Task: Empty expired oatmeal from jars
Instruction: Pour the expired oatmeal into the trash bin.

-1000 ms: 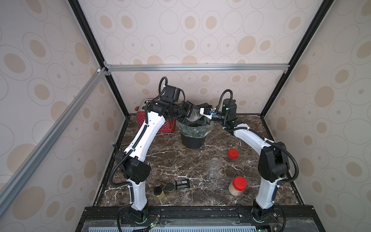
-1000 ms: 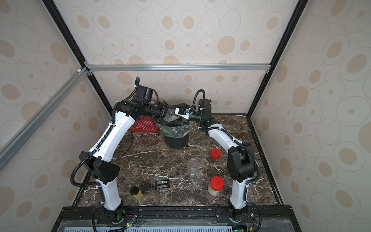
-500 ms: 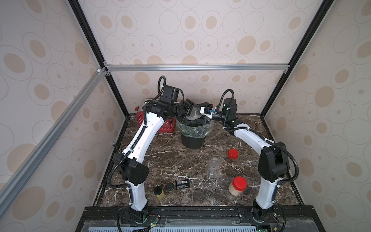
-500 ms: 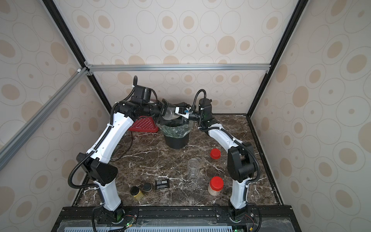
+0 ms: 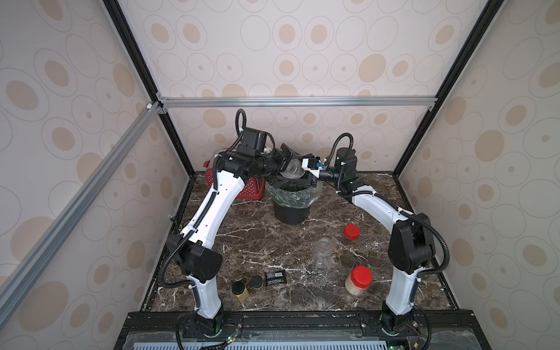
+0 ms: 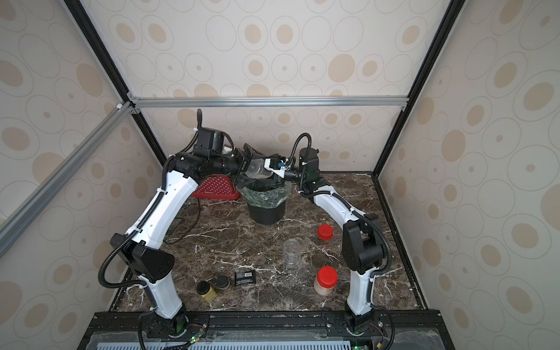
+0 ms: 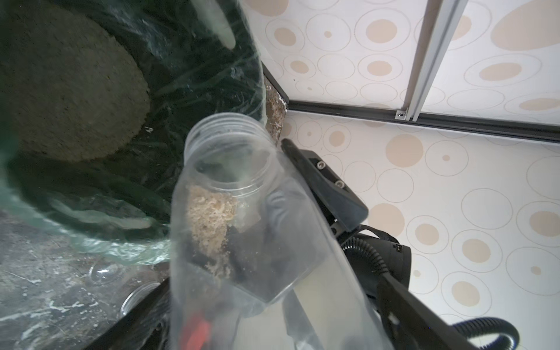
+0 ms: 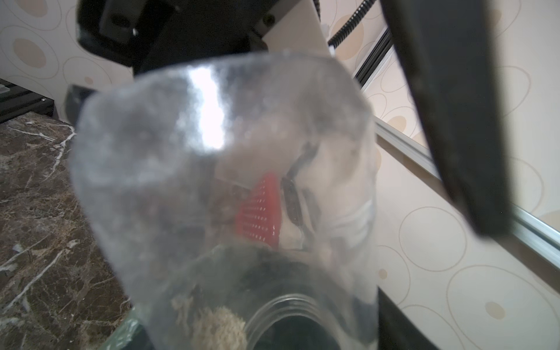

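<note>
The black packet's (image 5: 275, 278) print is unreadable. The left gripper (image 5: 282, 165) has released; the right gripper (image 5: 300, 170) grasps the tilted jar (image 7: 242, 227), oatmeal (image 7: 209, 218) inside, above the bin (image 5: 291, 212) at the counter's (image 5: 257, 242) back edge.

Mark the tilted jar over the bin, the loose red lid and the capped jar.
tilted jar (image 5: 292, 170): in a top view, clear side wall.
loose red lid (image 5: 351, 232): in a top view, top face.
capped jar (image 5: 359, 279): in a top view, its red lid.
</note>
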You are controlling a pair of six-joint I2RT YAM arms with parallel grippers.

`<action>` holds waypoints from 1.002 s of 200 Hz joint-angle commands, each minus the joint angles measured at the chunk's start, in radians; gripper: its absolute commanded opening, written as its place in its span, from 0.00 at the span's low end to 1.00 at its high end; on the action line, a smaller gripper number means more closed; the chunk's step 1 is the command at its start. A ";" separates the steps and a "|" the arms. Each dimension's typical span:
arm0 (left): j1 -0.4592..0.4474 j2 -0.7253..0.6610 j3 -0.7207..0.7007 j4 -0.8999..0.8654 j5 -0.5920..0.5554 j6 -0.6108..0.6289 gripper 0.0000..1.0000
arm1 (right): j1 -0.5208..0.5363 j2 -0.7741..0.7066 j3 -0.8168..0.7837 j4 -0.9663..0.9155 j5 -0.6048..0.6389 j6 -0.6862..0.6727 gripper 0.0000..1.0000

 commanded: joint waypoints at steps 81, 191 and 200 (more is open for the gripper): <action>0.064 -0.248 -0.173 0.019 -0.353 0.436 0.99 | 0.009 0.016 0.025 0.065 -0.005 0.150 0.44; -0.007 -0.443 -0.446 0.098 -0.753 0.691 0.99 | 0.076 -0.035 -0.028 0.179 0.386 0.717 0.24; -0.009 -0.455 -0.463 0.113 -0.761 0.698 0.99 | 0.086 -0.045 -0.035 0.142 0.414 0.731 0.22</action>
